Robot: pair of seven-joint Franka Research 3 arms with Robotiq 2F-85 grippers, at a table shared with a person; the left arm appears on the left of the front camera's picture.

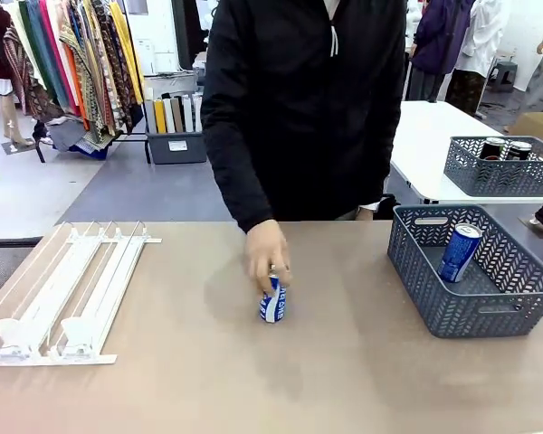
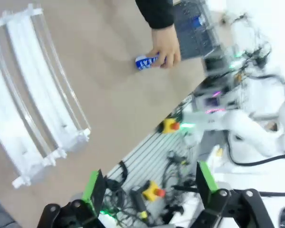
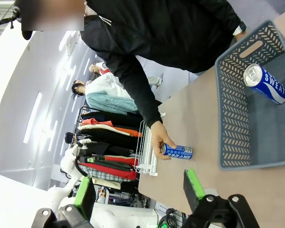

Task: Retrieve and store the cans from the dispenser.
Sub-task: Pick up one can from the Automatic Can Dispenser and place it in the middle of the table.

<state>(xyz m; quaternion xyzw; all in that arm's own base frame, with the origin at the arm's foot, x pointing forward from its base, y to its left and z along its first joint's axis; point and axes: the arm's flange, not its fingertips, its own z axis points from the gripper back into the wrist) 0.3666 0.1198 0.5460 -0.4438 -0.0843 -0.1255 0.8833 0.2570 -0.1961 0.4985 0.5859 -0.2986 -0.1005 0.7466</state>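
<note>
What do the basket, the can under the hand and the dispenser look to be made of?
Basket: grey moulded plastic, matte, going by its lattice walls. Can: likely thin metal with glossy blue-and-white print. Dispenser: white plastic lanes with clear, probably acrylic, end stops.

Clothes rack (image 1: 72, 63) (colourful), grey floor (image 1: 136, 190), white table (image 1: 434, 145).

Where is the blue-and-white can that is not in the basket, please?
In the front view, the slim blue-and-white can stands mid-table under the person's hand, between the white dispenser rack and grey lattice basket.
</note>
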